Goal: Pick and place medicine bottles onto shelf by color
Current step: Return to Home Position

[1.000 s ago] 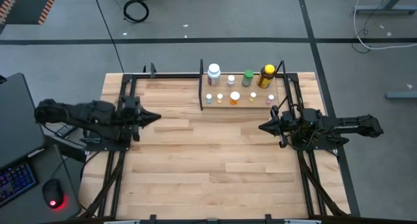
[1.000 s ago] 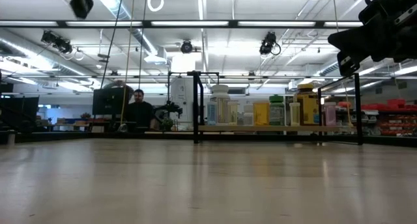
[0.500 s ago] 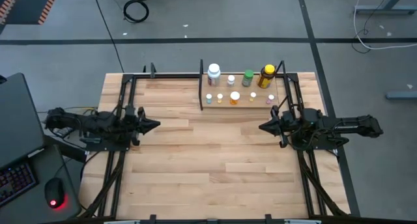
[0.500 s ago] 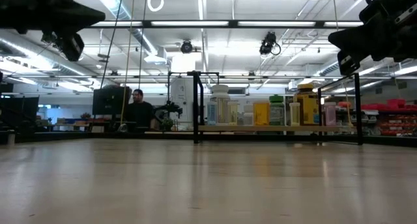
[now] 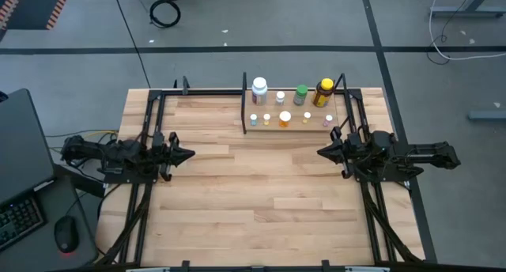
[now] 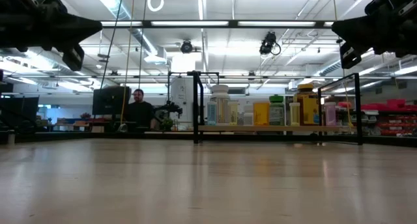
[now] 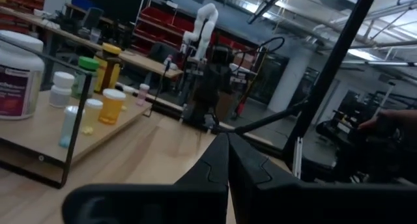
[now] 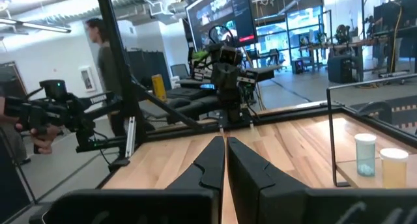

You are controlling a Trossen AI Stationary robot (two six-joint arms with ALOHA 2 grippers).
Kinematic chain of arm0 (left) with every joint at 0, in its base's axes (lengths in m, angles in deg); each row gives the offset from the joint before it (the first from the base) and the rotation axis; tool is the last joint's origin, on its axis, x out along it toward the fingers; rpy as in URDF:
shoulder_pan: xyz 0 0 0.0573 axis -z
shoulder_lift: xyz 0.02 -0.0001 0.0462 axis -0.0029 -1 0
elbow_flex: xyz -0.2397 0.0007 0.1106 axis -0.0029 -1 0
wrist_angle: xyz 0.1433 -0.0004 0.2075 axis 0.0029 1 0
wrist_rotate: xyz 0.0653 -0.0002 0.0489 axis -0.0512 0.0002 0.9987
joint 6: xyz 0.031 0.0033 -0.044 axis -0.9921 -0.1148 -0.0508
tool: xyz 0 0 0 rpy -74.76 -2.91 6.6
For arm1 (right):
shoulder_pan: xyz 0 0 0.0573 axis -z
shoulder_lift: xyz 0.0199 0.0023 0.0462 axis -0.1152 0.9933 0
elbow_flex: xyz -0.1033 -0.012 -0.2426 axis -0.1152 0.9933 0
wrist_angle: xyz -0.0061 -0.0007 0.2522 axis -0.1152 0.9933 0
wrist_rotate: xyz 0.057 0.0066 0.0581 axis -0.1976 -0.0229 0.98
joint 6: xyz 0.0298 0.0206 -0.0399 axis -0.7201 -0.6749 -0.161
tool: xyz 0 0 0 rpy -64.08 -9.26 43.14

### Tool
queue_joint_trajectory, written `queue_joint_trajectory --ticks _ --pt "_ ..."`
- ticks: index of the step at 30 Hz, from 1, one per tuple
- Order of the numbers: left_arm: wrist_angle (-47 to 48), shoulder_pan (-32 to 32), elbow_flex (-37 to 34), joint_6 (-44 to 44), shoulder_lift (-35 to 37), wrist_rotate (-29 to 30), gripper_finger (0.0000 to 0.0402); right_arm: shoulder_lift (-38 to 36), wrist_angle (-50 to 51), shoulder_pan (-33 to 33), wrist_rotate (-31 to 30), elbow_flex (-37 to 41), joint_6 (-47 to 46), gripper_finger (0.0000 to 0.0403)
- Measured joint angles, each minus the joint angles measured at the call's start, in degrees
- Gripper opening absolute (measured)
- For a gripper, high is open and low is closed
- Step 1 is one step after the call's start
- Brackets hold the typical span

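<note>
Now the left gripper point(image 5: 183, 154) and right gripper point(image 5: 322, 153) are pinched together, holding nothing. If the right one swings wide, it could bump the shelf point(image 5: 296, 124) and topple bottles point(image 5: 285, 116).

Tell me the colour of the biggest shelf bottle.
The big bottle is white with a purplish label; the left wrist view shows it best.

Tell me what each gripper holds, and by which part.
Nothing. The left gripper and right gripper are shut and empty; the bottles stand on the shelf.
</note>
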Motion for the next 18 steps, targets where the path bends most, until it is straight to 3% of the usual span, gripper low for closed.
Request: queue_joint_trajectory --ticks 7,18 --pt "-0.8 -2.3 0.0 -0.1 0.0 -2.9 0.0002 -0.4 0.2 -0.2 0.0 0.0 0.0 0.0023" --pt "1.0 -3.0 0.0 -0.3 -0.1 -1.6 0.0026 -1.2 0.0 -0.2 0.0 0.0 0.0 0.0023"
